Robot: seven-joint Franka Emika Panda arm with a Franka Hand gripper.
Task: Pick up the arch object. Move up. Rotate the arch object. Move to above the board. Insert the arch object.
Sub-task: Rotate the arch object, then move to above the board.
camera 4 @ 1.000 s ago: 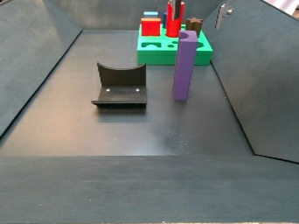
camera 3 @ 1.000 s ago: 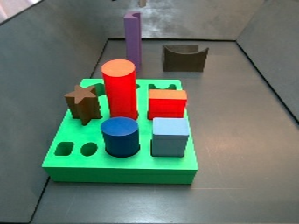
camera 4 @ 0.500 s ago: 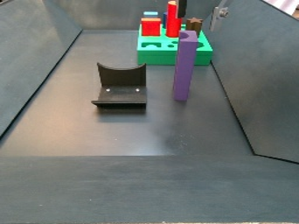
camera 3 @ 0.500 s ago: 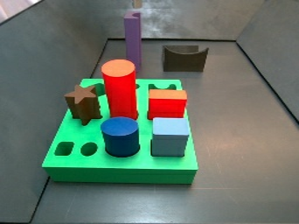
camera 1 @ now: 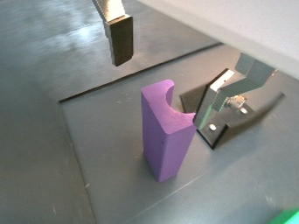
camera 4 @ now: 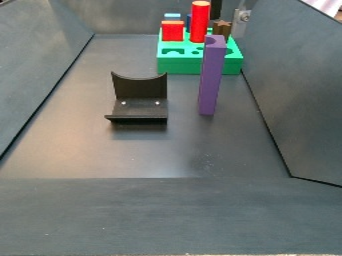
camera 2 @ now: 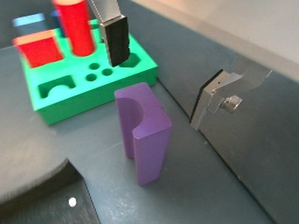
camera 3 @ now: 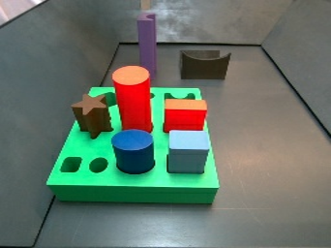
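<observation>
Left of centre: dark notched block (camera 4: 136, 97), untouched. Mid-floor, short of the board (camera 4: 201, 66) at the far edge: the arch object (camera 4: 211, 75), upright exactly as before. Far right edge: the gripper (camera 4: 243, 15), turned in place, fingers (camera 1: 121, 39) spread wide, holding nothing. Pick-up likely just starting.

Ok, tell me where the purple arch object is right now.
The arch object stands upright on the floor, in front of the board and to the right of the fixture in a side view. In both wrist views the end effector hovers above, not touching it.
</observation>
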